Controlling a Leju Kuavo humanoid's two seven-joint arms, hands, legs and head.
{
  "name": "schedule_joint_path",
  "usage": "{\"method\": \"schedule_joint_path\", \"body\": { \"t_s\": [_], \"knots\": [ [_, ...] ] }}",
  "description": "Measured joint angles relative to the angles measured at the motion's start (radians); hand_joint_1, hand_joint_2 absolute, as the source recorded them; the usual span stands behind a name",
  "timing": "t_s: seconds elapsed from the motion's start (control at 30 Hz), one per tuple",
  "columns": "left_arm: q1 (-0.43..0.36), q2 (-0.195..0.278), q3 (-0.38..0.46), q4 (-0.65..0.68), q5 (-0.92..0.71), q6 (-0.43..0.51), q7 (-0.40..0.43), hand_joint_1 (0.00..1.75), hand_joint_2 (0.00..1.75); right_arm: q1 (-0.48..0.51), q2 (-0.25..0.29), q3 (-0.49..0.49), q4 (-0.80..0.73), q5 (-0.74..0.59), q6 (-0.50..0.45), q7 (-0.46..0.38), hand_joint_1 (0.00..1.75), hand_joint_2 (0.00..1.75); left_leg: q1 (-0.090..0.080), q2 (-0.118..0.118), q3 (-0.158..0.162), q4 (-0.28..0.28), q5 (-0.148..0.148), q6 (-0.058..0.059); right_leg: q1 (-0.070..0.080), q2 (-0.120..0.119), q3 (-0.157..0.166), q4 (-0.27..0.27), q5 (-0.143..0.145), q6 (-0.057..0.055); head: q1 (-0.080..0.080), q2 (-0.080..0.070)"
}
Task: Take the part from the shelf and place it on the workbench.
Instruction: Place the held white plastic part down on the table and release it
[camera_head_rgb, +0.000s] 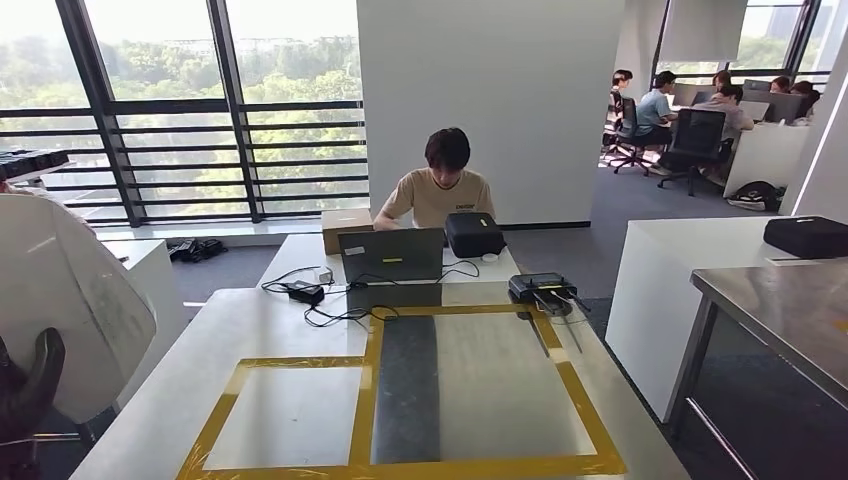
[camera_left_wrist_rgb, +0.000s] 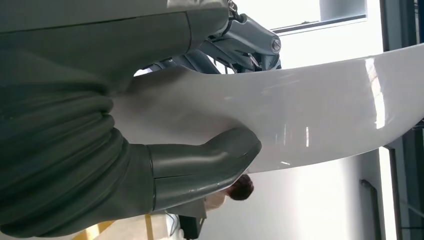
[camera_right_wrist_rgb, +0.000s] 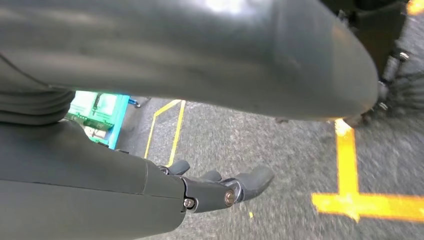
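The part (camera_head_rgb: 60, 300) is a large white curved panel at the left edge of the head view, beside the workbench (camera_head_rgb: 290, 310) and off its top. My left hand (camera_head_rgb: 30, 385) grips the panel's lower edge. In the left wrist view the thumb (camera_left_wrist_rgb: 200, 165) presses on the glossy white panel (camera_left_wrist_rgb: 310, 115), with the fingers behind it. The workbench is white, with yellow tape rectangles (camera_head_rgb: 365, 400) and a dark strip (camera_head_rgb: 405, 390). My right hand (camera_right_wrist_rgb: 225, 187) hangs over the grey floor, fingers extended and holding nothing.
A person (camera_head_rgb: 440, 185) sits at the far end behind a laptop (camera_head_rgb: 390, 255), with a black case (camera_head_rgb: 473, 233), a black device (camera_head_rgb: 540, 288) and cables (camera_head_rgb: 305, 292). A steel table (camera_head_rgb: 790, 310) and a white counter (camera_head_rgb: 680, 270) stand to the right. Yellow floor lines (camera_right_wrist_rgb: 350, 200) lie below.
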Motion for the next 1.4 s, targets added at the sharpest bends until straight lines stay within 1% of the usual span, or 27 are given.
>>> {"method": "schedule_joint_path", "body": {
  "t_s": [0.03,0.07,0.1,0.13,0.17,0.2,0.23,0.27,0.3,0.33,0.37,0.4,0.43,0.53,0.6,0.7,0.77,0.87,0.93,1.03,1.1,1.17,1.3,1.4],
  "knots": [
    [-0.003,0.000,-0.003,0.005,-0.007,0.005,0.001,1.75,1.75,-0.001,0.000,-0.002,0.000,0.000,0.000,-0.005,0.00,0.00,0.001,0.004,-0.030,0.052,-0.010,-0.003,-0.001,-0.001,0.012,0.000,-0.008,-0.006,-0.001,0.000],
    [-0.005,0.000,-0.006,0.010,-0.017,0.012,0.001,1.75,1.75,-0.002,0.000,-0.003,0.000,-0.001,0.000,-0.013,0.00,0.00,0.003,0.007,-0.066,0.107,-0.033,-0.005,0.000,-0.001,0.023,0.000,-0.018,-0.010,-0.002,0.000],
    [-0.005,0.000,-0.008,0.015,-0.027,0.023,0.004,1.75,1.75,-0.002,0.000,-0.004,0.000,-0.001,0.000,-0.021,0.00,0.00,0.004,0.008,-0.103,0.151,-0.067,-0.009,0.000,0.000,0.034,0.000,-0.029,-0.012,-0.003,0.000],
    [-0.006,0.000,-0.010,0.020,-0.037,0.033,0.007,1.75,1.75,-0.002,0.000,-0.005,0.000,-0.002,0.000,-0.026,0.00,0.00,0.006,0.009,-0.134,0.176,-0.098,-0.012,-0.001,0.002,0.045,0.001,-0.040,-0.012,-0.003,0.000],
    [-0.007,0.000,-0.012,0.025,-0.044,0.043,0.010,1.75,1.75,-0.002,0.000,-0.006,0.000,-0.002,-0.001,-0.029,0.00,0.00,0.007,0.010,-0.154,0.176,-0.111,-0.014,-0.001,0.004,0.057,0.002,-0.052,-0.011,-0.004,0.000],
    [-0.008,-0.001,-0.014,0.031,-0.049,0.050,0.015,1.75,1.75,-0.001,0.000,-0.006,0.000,-0.002,-0.001,-0.029,0.00,0.00,0.008,0.011,-0.161,0.149,-0.098,-0.016,-0.002,0.007,0.071,0.004,-0.065,-0.009,-0.004,0.000],
    [-0.012,-0.001,-0.018,0.036,-0.053,0.055,0.020,1.75,1.75,-0.001,0.001,-0.007,0.000,-0.002,-0.001,-0.029,0.00,0.00,0.008,0.011,-0.157,0.098,-0.053,-0.017,-0.003,0.009,0.086,0.007,-0.078,-0.007,-0.004,0.000],
    [-0.016,-0.001,-0.021,0.044,-0.055,0.057,0.025,1.75,1.75,0.000,0.002,-0.009,0.000,-0.003,-0.001,-0.030,0.00,0.00,0.007,0.012,-0.150,0.039,0.013,-0.017,-0.005,0.010,0.097,0.009,-0.091,-0.004,-0.005,0.000],
    [-0.023,-0.001,-0.025,0.055,-0.056,0.058,0.029,1.75,1.75,0.000,0.003,-0.010,0.000,-0.004,-0.001,-0.033,0.00,0.00,0.005,0.014,-0.147,-0.012,0.065,-0.016,-0.005,0.011,0.106,0.012,-0.102,0.000,-0.005,0.000],
    [-0.031,-0.002,-0.029,0.067,-0.056,0.058,0.034,1.75,1.75,0.000,0.004,-0.011,0.001,-0.004,-0.002,-0.038,0.00,0.00,0.002,0.015,-0.144,-0.044,0.107,-0.012,-0.005,0.012,0.109,0.014,-0.111,0.004,-0.006,0.000],
    [-0.039,-0.002,-0.033,0.079,-0.056,0.057,0.037,1.75,1.75,0.001,0.004,-0.013,0.001,-0.005,-0.003,-0.044,0.00,0.00,0.000,0.016,-0.146,-0.056,0.127,-0.007,-0.005,0.012,0.108,0.015,-0.116,0.009,-0.006,0.000],
    [-0.048,-0.003,-0.036,0.090,-0.056,0.057,0.040,1.75,1.75,0.000,0.004,-0.014,0.001,-0.005,-0.004,-0.049,0.00,0.00,-0.002,0.015,-0.148,-0.058,0.125,-0.002,-0.005,0.012,0.108,0.015,-0.119,0.013,-0.006,0.000],
    [-0.057,-0.004,-0.040,0.101,-0.057,0.057,0.042,1.75,1.75,0.001,0.004,-0.016,0.001,-0.005,-0.004,-0.050,0.00,0.00,-0.001,0.014,-0.146,-0.059,0.132,-0.001,-0.004,0.011,0.107,0.013,-0.119,0.014,-0.005,0.001],
    [-0.097,-0.007,-0.054,0.145,-0.070,0.057,0.044,1.75,1.75,-0.001,0.004,-0.021,0.001,-0.006,-0.005,-0.050,0.00,0.00,0.001,0.011,-0.146,-0.067,0.134,-0.002,-0.001,0.010,0.111,0.005,-0.114,0.006,-0.003,0.001],
    [-0.128,-0.008,-0.063,0.183,-0.080,0.056,0.046,1.75,1.75,-0.003,0.004,-0.025,0.001,-0.005,-0.006,-0.050,0.00,0.00,0.000,0.010,-0.145,-0.067,0.130,0.003,-0.001,0.010,0.114,-0.002,-0.115,0.004,-0.002,0.001],
    [-0.216,-0.012,-0.084,0.296,-0.105,0.050,0.043,1.75,1.75,-0.005,0.004,-0.029,0.001,0.002,-0.006,-0.050,0.00,0.00,0.000,0.009,-0.146,-0.067,0.128,0.007,-0.001,0.008,0.119,-0.010,-0.118,0.003,-0.001,0.000],
    [-0.284,-0.014,-0.097,0.388,-0.128,0.049,0.037,1.75,1.75,-0.006,0.004,-0.030,0.001,0.006,-0.006,-0.050,0.00,0.00,-0.001,0.009,-0.145,-0.067,0.128,0.009,-0.001,0.008,0.120,-0.012,-0.117,0.009,0.000,0.000],
    [-0.375,-0.023,-0.124,0.518,-0.183,0.077,0.025,1.75,1.75,-0.006,0.004,-0.030,0.001,0.010,-0.004,-0.050,0.00,0.00,-0.003,0.010,-0.145,-0.066,0.130,0.013,-0.004,0.008,0.120,-0.013,-0.115,0.022,0.000,0.000],
    [-0.440,-0.034,-0.149,0.621,-0.247,0.128,0.027,1.75,1.75,-0.006,0.004,-0.031,0.001,0.015,-0.003,-0.050,0.00,0.00,-0.002,0.010,-0.145,-0.066,0.132,0.015,-0.006,0.008,0.120,-0.013,-0.114,0.026,0.000,0.000],
    [-0.516,-0.057,-0.202,0.763,-0.377,0.238,0.061,1.75,1.75,-0.006,0.004,-0.032,0.001,0.019,-0.002,-0.050,0.00,0.00,-0.002,0.010,-0.144,-0.066,0.135,0.016,-0.006,0.008,0.121,-0.013,-0.112,0.028,0.000,0.000],
    [-0.545,-0.078,-0.254,0.836,-0.464,0.312,0.092,1.75,1.75,-0.005,0.004,-0.033,0.001,0.020,-0.003,-0.050,0.00,0.00,-0.002,0.010,-0.143,-0.066,0.135,0.016,-0.006,0.008,0.121,-0.012,-0.112,0.029,0.000,0.000],
    [-0.560,-0.098,-0.305,0.891,-0.514,0.358,0.111,1.75,1.75,-0.004,0.004,-0.035,0.001,0.022,-0.003,-0.050,0.00,0.00,-0.002,0.010,-0.142,-0.066,0.136,0.015,-0.006,0.007,0.122,-0.011,-0.112,0.029,0.000,0.000],
    [-0.574,-0.127,-0.370,0.958,-0.570,0.377,0.137,1.75,1.75,0.001,0.004,-0.037,0.001,0.024,-0.004,-0.050,0.00,0.00,-0.002,0.011,-0.141,-0.066,0.136,0.015,-0.006,0.008,0.122,-0.010,-0.111,0.029,0.000,0.000],
    [-0.571,-0.149,-0.431,0.993,-0.680,0.400,0.162,1.75,1.75,0.004,0.004,-0.040,0.001,0.025,-0.006,-0.050,0.00,0.00,-0.002,0.010,-0.141,-0.067,0.136,0.015,-0.006,0.008,0.122,-0.010,-0.111,0.030,0.000,0.000]
  ]
}}
